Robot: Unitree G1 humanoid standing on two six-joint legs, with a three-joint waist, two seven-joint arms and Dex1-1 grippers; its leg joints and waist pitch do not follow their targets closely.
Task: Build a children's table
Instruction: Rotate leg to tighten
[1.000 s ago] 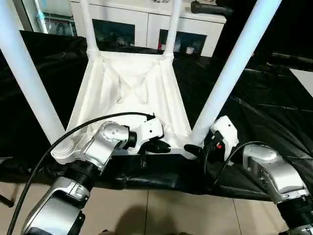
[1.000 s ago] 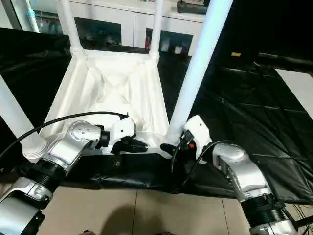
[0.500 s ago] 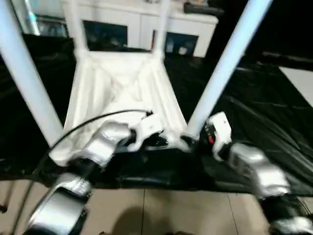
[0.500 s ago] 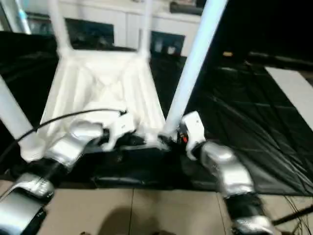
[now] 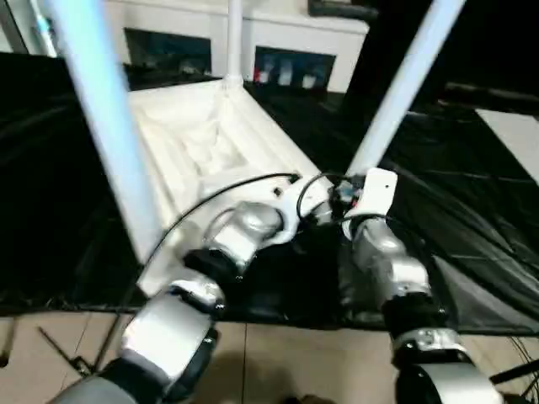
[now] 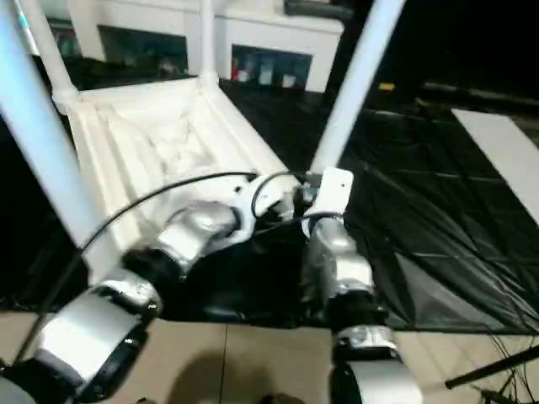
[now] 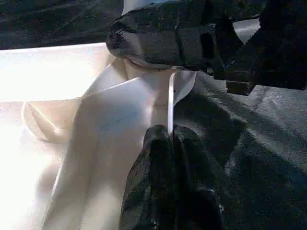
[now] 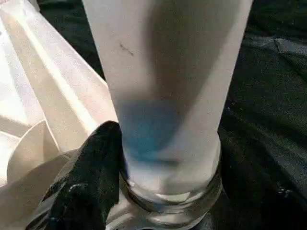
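Observation:
The children's table lies upside down on a black sheet, its white ribbed tabletop facing up. White legs stand in its corner sockets: one near left, one near right, two at the back. Both grippers meet at the near right corner. My left gripper is shut on a thin upright white rib of the tabletop's edge. My right gripper is at the near right leg just above its socket, one black finger pressed against it; the other finger is hidden.
A white cabinet with glass doors stands behind the table. The black sheet spreads out to the right, where a white panel lies. Tiled floor runs along the near side. A black cable loops over my left arm.
The table has turned, so the tabletop now runs slantwise in the picture. Both forearms now point together at the near right corner. Neither grip has visibly changed.

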